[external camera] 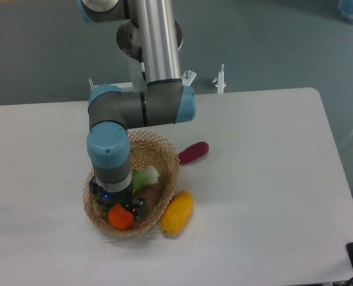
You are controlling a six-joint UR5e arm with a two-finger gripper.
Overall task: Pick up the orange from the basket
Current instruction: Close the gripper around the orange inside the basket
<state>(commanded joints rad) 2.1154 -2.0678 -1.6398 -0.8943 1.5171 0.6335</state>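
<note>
— Down at the near end of the shallow tan woven wicker basket, what sits there?
— The small round bright-orange fruit, right under the black gripper. Whether its fingers pinch the orange, I cannot tell.
— Beside it on the white desk?
— An elongated yellow fruit touching the basket's rim, and a dark red vegetable near it.

This looks like a robotics lab: an industrial arm stands at a plain white table over grey floor.
</note>
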